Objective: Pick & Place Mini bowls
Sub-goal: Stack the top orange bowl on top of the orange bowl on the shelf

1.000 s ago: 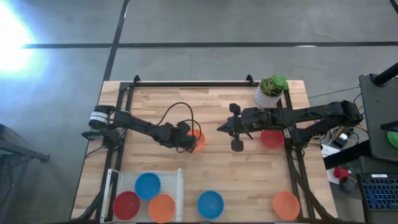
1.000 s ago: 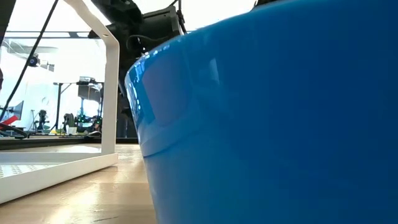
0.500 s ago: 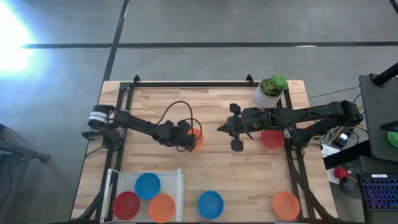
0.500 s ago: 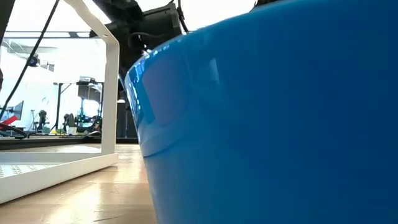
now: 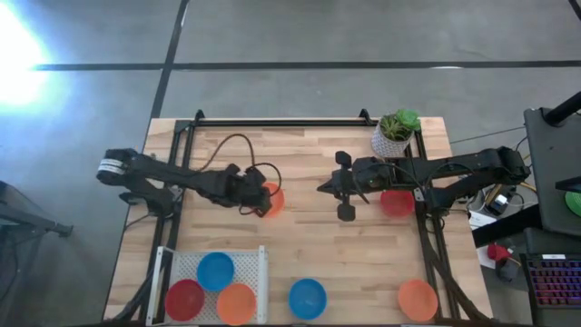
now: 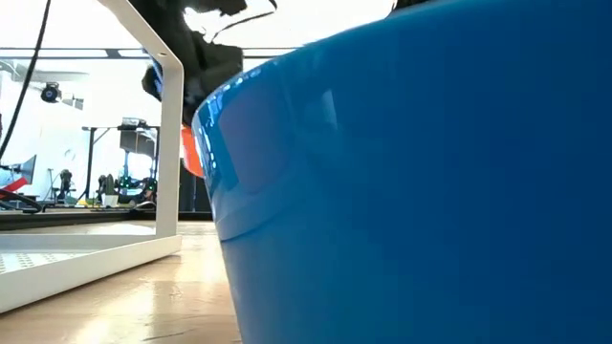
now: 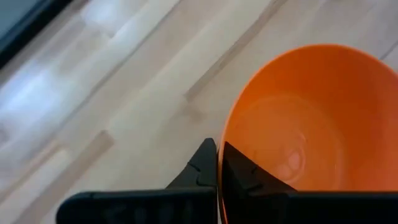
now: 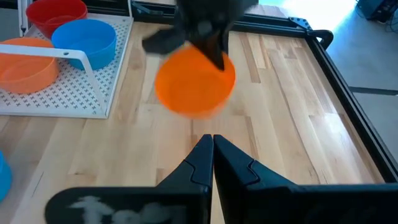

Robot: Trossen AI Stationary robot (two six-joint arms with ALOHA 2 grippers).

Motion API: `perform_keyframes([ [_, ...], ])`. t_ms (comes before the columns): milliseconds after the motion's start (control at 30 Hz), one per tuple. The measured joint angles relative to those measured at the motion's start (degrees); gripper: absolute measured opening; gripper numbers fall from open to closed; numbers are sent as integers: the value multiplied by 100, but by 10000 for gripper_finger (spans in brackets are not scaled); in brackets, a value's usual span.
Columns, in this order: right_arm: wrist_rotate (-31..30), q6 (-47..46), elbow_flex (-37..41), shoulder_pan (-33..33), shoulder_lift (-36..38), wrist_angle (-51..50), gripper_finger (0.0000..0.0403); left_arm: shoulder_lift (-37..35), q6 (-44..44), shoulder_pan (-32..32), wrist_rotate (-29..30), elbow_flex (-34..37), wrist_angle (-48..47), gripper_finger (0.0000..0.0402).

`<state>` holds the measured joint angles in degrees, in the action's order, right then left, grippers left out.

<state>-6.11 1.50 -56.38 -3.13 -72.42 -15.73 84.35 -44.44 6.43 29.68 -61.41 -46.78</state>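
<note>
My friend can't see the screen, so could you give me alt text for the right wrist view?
The left arm's pincer holds an orange mini bowl by its rim above the wooden table. In the foreground, the right pincer is shut and empty. Off to one side, a white perforated tray holds red, blue and orange bowls.

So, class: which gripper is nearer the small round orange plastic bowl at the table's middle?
Left. The left gripper is shut on the orange bowl; the right gripper waits apart, to its right.

Orange bowl (image 5: 270,198); blue bowl (image 5: 307,298); red bowl (image 5: 397,203); white perforated tray (image 5: 251,270); pale striped wooden worktop (image 5: 309,245).
</note>
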Motion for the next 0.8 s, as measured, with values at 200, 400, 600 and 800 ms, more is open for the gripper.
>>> perform_keyframes([
  [200,1,1,0,0,0,-7,8,-749,512,252,-49,0,-918,0],
  [400,2,15,2,1,0,-11,8,-1383,605,529,-423,5,-1473,0],
  [600,2,11,2,-1,0,-33,8,-1890,1337,964,-958,240,-1476,0],
  [800,3,-4,2,0,0,-36,8,-2087,1450,1536,-1338,549,-1347,0],
])
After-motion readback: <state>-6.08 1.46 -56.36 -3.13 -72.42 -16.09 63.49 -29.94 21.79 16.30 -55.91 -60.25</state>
